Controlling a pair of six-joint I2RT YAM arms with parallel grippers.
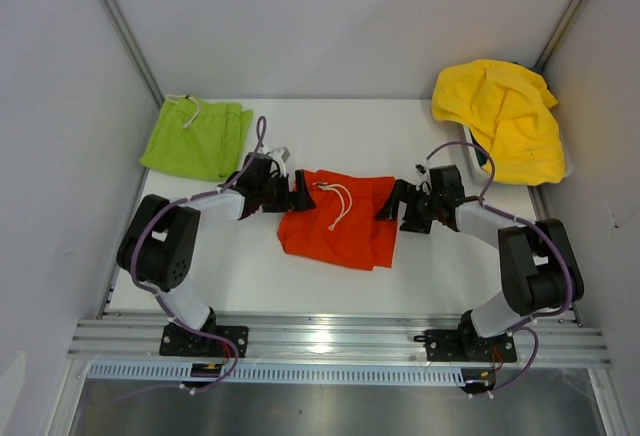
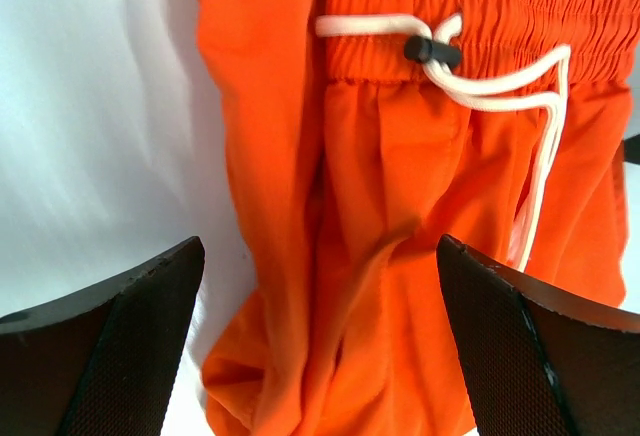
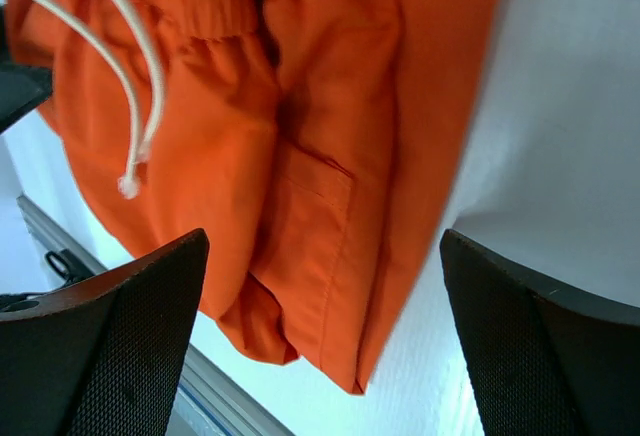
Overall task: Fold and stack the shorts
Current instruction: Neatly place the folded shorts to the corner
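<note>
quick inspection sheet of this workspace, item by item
surface: white table, bare between the cloths
job's things: orange-red shorts mid-table, white drawstring on top; lime-green shorts at back left, apart from them, not stacked
clutter: yellow cloth draped over a white bin at back right
grippers: left claw open at the orange-red pair's left edge; right claw open at its right edge; neither holds anything
cables: purple cables run along both arms, clear of the cloth
surroundings: plain walls on three sides, metal rail under the arm bases
</note>
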